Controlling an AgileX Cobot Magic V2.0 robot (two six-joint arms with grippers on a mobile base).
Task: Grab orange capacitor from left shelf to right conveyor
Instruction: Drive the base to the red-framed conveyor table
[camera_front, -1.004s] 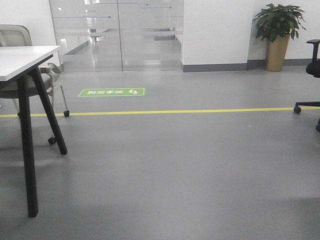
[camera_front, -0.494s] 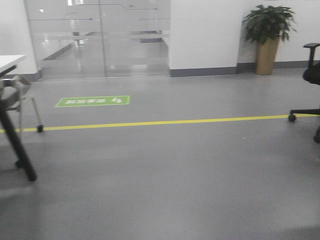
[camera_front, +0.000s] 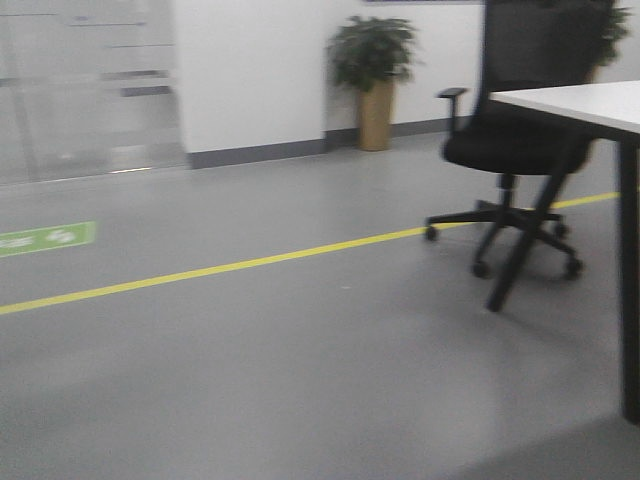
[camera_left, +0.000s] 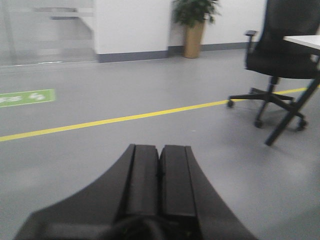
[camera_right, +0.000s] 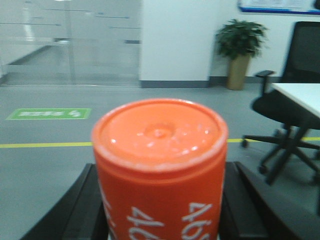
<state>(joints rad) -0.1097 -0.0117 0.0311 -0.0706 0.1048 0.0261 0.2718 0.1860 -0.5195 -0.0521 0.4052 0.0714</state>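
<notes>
In the right wrist view the orange capacitor (camera_right: 160, 165), an orange cylinder with white digits on its side, fills the lower middle. My right gripper (camera_right: 159, 200) is shut on it, one black finger on each side, and holds it above the grey floor. In the left wrist view my left gripper (camera_left: 160, 150) is shut and empty, its two black pads pressed together. The left shelf and the right conveyor are out of view. Neither gripper shows in the front view.
A black office chair (camera_front: 515, 150) on casters and a white table (camera_front: 590, 105) with black legs stand at the right. A yellow floor line (camera_front: 250, 265) crosses the grey floor. A potted plant (camera_front: 375, 80) stands by the far white wall, glass doors (camera_front: 80, 90) at the left.
The front view has swung to the right: the left table and chair have left the frame, the plant has shifted left, and the black chair and white table have come in at the right.
</notes>
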